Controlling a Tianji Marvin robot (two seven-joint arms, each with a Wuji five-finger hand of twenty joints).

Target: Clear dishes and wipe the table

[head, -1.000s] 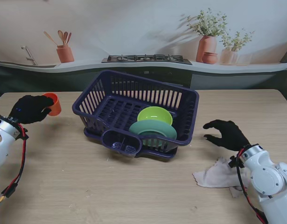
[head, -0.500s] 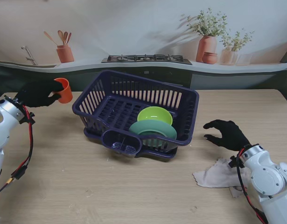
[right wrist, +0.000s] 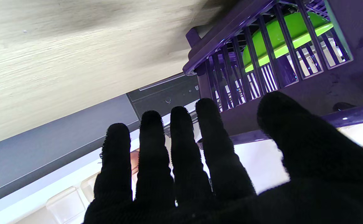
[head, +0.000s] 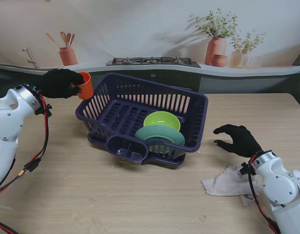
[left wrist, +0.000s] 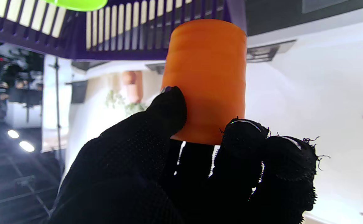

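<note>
A: In the stand view, the left hand (head: 60, 83) holds the orange cup (head: 85, 85) in the air, just beside the far left corner of the purple rack (head: 196, 127). The cup lies tilted, its mouth facing up.

B: And the left wrist view, what does it add?

A: It shows the grip closely. The thumb (left wrist: 166, 109) presses one side of the cup (left wrist: 206, 74) and two fingertips (left wrist: 243, 133) press the other side, close to its near end. The rack's slats (left wrist: 122, 21) are just beyond the cup. The stand view cannot show this contact.

B: Where are the dishes?

A: The stand view shows a lime bowl (head: 161, 120) and a green plate (head: 159, 135) inside the rack, the plate nearer to the robot. The right wrist view sees only the bowl (right wrist: 281, 34) through the bars.

B: And the right hand?

A: The right hand (head: 236, 139) holds nothing and sits right of the rack, low over the worktop (head: 67, 185), without touching it. In its wrist view the fingers (right wrist: 181, 149) are straight and a little apart. A cloth (head: 225, 184) lies near the wrist, seen only from the stand.
</note>
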